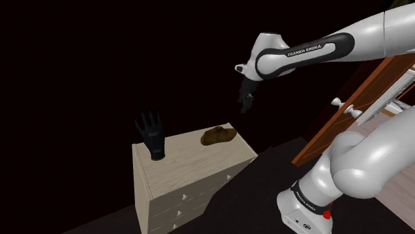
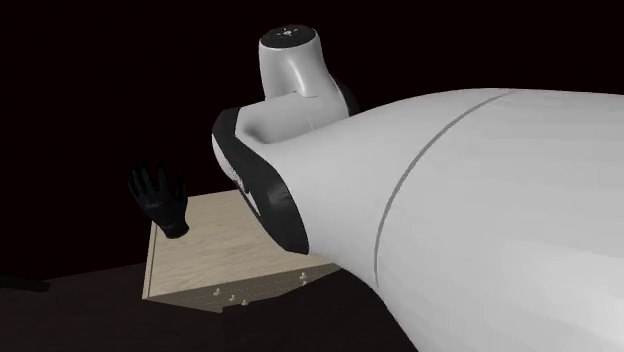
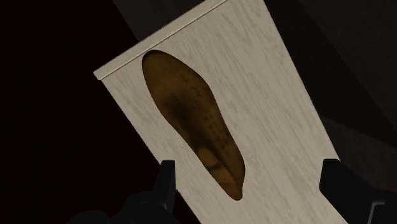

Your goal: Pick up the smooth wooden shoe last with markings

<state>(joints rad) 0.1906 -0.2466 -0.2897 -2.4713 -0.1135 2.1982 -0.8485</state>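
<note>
While the pincer (image 1: 246, 103) hangs open and empty above the dresser (image 1: 193, 166), the brown shoe last (image 1: 218, 135) lies near its top's far right corner in the shoulder view. Black glove (image 1: 151, 135) stands at the opposite edge.

Open air above the shoe last (image 1: 218, 135); upright black glove (image 1: 151, 133) stands well apart on the dresser (image 1: 185, 151).

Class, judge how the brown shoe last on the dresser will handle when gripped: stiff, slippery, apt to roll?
The shoe last looks solid and moulded, so it is probably stiff. Its smooth, tapering sides might slip from the open gripper. Lying lengthwise on the flat dresser, it seems unlikely to roll, though a push may slide it.
</note>
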